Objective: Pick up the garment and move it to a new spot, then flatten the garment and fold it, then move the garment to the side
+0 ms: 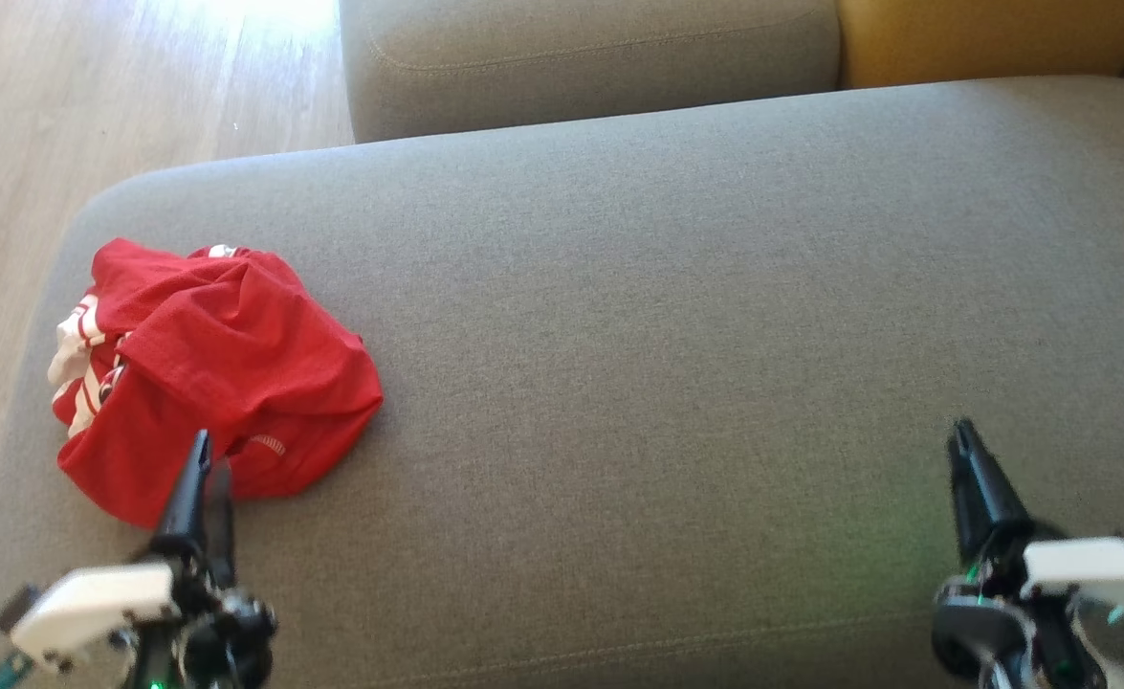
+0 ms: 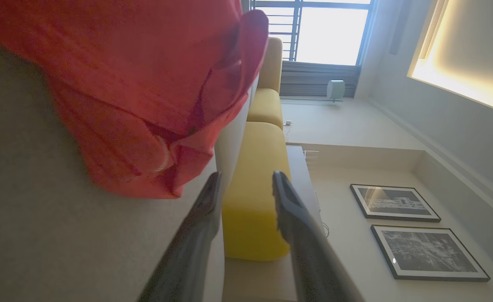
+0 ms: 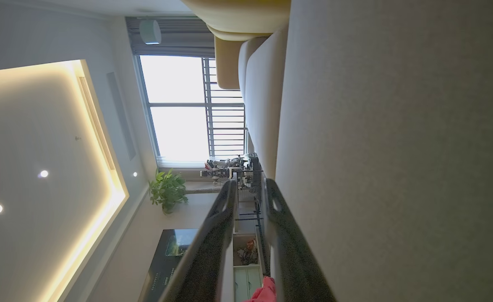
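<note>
The big grey sofa seat [image 1: 676, 316] takes up most of the head view. At the top of that view sit another grey cushion [image 1: 581, 57] and a yellow cushion [image 1: 982, 38]. A pale wood floor [image 1: 93, 96] shows at the upper left. The red garment [image 1: 217, 373] lies in a crumpled heap at the left of the frame, on the seat near its left edge. It has some white stripes on its left side. The left gripper [image 1: 209, 459] is at the lower left, with its tips at the bottom edge of the heap. In the left wrist view its two fingers stand apart with nothing between them, and the red cloth is just beside the tips. The right gripper [image 1: 961, 435] is at the lower right, well apart from the garment. In the right wrist view its fingers have a small gap and hold nothing. That view also shows a bright window [image 3: 179, 109], a green plant [image 3: 168, 191] and a small open shelf [image 3: 246, 251] with things too small to tell. A wide stretch of grey seat lies between the heap and the right gripper.
</note>
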`<state>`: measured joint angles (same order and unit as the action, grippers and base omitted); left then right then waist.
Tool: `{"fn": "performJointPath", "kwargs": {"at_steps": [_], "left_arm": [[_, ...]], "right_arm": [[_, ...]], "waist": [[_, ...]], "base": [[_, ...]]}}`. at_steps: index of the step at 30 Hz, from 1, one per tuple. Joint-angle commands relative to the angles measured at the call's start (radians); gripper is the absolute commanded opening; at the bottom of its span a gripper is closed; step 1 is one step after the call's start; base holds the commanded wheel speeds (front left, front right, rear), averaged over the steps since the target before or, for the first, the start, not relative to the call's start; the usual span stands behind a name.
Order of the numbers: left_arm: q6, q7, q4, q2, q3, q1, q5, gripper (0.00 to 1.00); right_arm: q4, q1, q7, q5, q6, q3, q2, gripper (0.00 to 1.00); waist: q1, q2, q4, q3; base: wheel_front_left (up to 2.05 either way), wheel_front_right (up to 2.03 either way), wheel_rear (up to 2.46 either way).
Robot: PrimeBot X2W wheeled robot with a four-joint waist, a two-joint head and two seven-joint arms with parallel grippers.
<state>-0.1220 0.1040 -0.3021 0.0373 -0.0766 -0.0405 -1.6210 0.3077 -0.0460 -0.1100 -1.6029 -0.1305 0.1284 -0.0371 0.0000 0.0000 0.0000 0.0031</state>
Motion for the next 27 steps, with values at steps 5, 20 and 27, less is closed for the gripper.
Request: {"fn": "performJointPath", "kwargs": {"at_steps": [5, 20, 27], "left_arm": [[0.000, -0.008, -0.017, -0.004, 0.002, 0.017, 0.004, 1.00], [-0.001, -0.052, 0.021, -0.002, -0.025, 0.010, 0.074, 1.00], [-0.001, -0.073, 0.063, -0.001, -0.040, 0.003, 0.132, 1.00]], "right_arm": [[0.015, 0.016, 0.008, 0.005, 0.000, -0.004, 0.001, 1.00], [-0.025, 0.009, 0.053, 0.080, 0.000, 0.002, -0.001, 1.00], [-0.067, -0.002, 0.074, 0.191, 0.000, 0.020, -0.002, 1.00]], "waist": [[0.0000, 0.0000, -0.001, -0.001], [0.0000, 0.0000, -0.002, -0.004], [0.0000, 0.0000, -0.001, -0.006]], "base": [[0.00, 0.00, 0.00], [0.00, 0.00, 0.00], [0.00, 0.00, 0.00]]}}
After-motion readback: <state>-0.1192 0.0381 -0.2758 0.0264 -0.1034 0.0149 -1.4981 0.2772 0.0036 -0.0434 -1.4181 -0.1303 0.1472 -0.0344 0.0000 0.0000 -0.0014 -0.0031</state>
